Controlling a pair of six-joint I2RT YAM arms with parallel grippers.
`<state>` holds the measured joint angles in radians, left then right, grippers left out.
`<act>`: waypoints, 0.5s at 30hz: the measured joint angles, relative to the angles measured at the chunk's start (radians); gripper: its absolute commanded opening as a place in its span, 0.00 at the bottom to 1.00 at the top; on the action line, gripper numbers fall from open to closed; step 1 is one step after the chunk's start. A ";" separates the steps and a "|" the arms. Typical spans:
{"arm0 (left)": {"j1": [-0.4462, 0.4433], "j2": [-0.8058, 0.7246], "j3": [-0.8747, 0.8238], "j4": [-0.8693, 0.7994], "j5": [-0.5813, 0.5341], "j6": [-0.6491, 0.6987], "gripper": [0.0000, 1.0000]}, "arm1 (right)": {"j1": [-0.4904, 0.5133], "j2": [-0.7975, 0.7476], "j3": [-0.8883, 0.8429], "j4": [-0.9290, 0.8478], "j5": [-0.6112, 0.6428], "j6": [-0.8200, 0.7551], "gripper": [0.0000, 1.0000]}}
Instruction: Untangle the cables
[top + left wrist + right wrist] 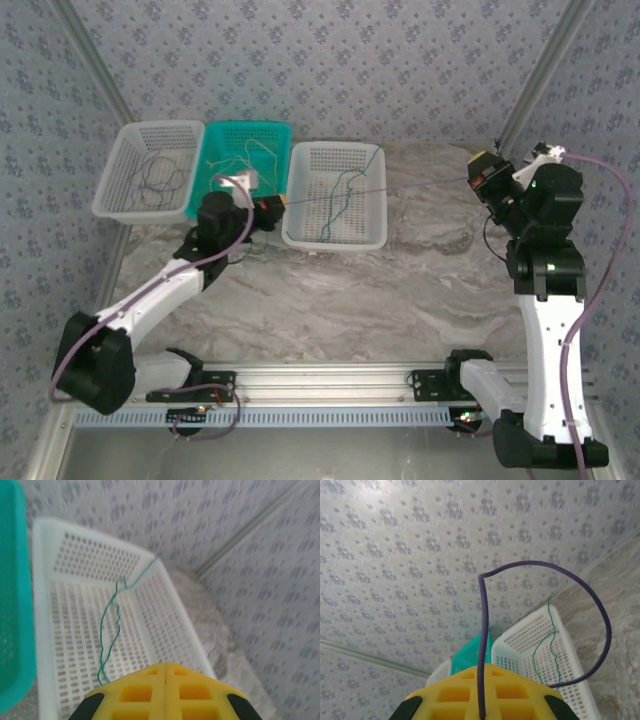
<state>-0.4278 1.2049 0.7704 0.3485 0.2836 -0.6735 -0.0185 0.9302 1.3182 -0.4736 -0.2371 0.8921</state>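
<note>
A thin dark purple-grey cable [400,188] runs in a line above the table from my left gripper [278,206] to my right gripper [480,178]. The right gripper [482,672] is raised at the right and shut on this cable [570,575], which loops out of its jaws. The left gripper [166,667] is shut at the left rim of the right white basket [335,243]; the line ends at its tips, though no cable shows at its closed jaws in the wrist view. A green cable [345,195] [107,630] lies in that basket.
A teal basket [270,130] in the middle holds whitish cables [240,165]. A white basket [110,190] at the left holds a dark cable [160,175]. All three baskets stand along the back wall. Marble tabletop [380,300] lies between the arms.
</note>
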 measured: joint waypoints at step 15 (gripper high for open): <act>0.353 0.030 0.922 -0.491 -0.001 0.035 0.00 | 0.553 0.359 -0.025 0.235 0.030 -0.128 0.77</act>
<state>-0.0746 1.2350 1.6928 -0.1425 0.2825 -0.6380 0.5343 1.2892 1.2930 -0.2386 -0.2070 0.7639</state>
